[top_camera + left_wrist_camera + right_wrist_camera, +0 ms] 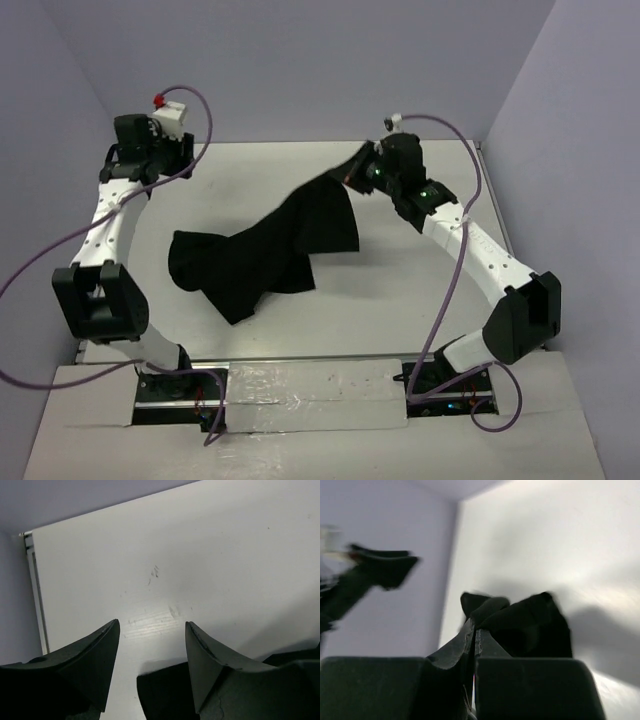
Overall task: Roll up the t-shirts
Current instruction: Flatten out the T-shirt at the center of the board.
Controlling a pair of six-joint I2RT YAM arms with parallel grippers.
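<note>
Holding one corner of the black t-shirt (270, 250) up off the table (400, 300), the right gripper (356, 176) has its jaws clamped together on the cloth.
From that raised corner the t-shirt hangs down and to the left, its lower part lying bunched in folds on the middle of the table. In the right wrist view the fingers (462, 642) are pressed tight together with dark fabric just past their tips. The left gripper (152, 625) is at the far left of the table, well apart from the t-shirt, its jaws apart over bare tabletop with nothing between them.
</note>
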